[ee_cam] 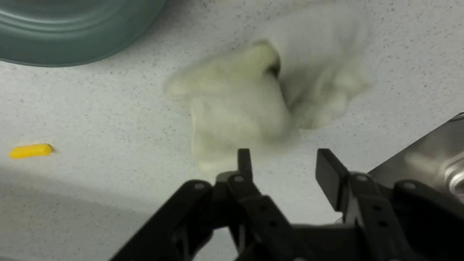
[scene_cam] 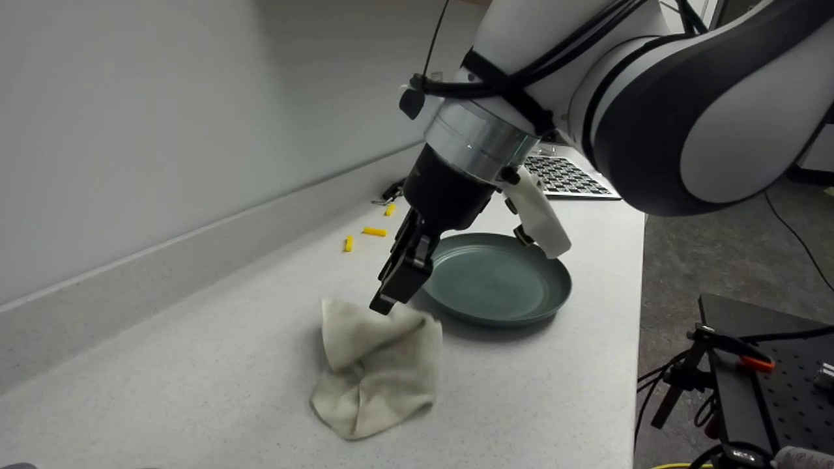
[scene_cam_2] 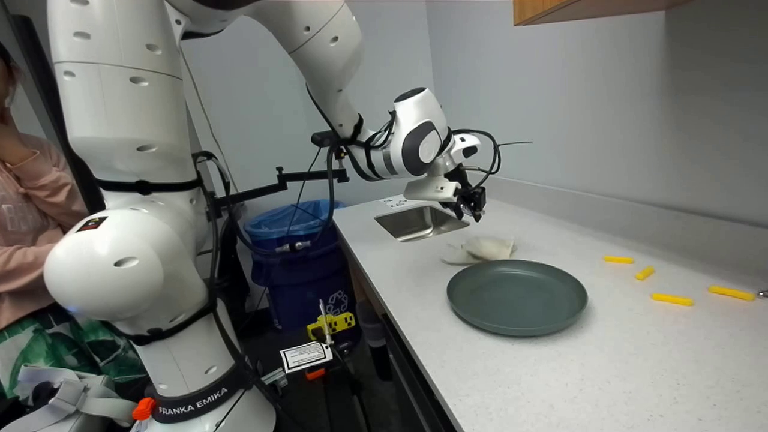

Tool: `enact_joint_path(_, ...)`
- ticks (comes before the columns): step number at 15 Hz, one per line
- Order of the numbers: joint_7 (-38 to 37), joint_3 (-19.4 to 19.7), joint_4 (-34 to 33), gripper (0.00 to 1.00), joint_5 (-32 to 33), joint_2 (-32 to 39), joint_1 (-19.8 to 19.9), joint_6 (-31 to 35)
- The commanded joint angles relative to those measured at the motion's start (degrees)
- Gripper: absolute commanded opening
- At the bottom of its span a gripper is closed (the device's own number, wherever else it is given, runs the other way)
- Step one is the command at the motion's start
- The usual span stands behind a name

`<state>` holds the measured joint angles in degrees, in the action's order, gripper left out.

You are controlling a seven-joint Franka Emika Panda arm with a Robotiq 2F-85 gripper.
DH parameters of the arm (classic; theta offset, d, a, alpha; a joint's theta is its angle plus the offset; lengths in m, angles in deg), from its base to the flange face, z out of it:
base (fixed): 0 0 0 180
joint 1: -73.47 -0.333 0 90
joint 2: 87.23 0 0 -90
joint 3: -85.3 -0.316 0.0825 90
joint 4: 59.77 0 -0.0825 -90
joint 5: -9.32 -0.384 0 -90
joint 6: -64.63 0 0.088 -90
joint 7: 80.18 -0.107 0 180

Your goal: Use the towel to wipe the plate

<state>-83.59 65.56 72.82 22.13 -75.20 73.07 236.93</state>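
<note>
The towel [scene_cam: 391, 371] is a crumpled, pale beige cloth on the white counter beside the plate; it also shows in an exterior view [scene_cam_2: 489, 248] and, blurred, in the wrist view [ee_cam: 239, 112]. The plate [scene_cam: 495, 280] is round, flat and dark green, lying upright on the counter; it shows in an exterior view [scene_cam_2: 517, 297] and at the top left of the wrist view [ee_cam: 72, 43]. My black gripper [ee_cam: 284, 156] is open, with nothing between its fingers. In an exterior view the gripper [scene_cam: 383, 305] points down over the towel's edge, apart from the plate.
Several yellow sticks [scene_cam_2: 672, 299] lie on the counter [scene_cam_2: 600, 372] near the wall. A metal sink [scene_cam_2: 420, 222] is set into the counter beyond the towel. A checkerboard lies behind the plate. A blue bin [scene_cam_2: 294, 264] stands beside the counter.
</note>
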Motion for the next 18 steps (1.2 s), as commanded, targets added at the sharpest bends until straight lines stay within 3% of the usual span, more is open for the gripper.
enact_joint_path(1, 7.5, -5.4, 1.1, 0.83, -5.6, -1.3, 4.9, -2.1)
enact_joint_path(3, 10.5, -7.2, 1.8, 0.98, -7.5, -2.1, 7.0, -3.4)
enact_joint_path(4, 12.3, -8.5, 2.3, 1.0, -8.9, -2.5, 8.2, -4.2)
enact_joint_path(9, 20.9, -13.2, 4.7, 1.0, -17.8, -6.1, 14.0, -9.0)
enact_joint_path(13, 29.3, -13.9, 7.9, 1.0, -25.5, -12.6, 17.3, -14.9)
enact_joint_path(17, 37.8, -11.2, 12.4, 1.0, -34.9, -22.2, 17.9, -19.0)
enact_joint_path(18, 38.6, -0.4, 13.4, 1.0, -35.6, -24.3, 8.1, -19.9)
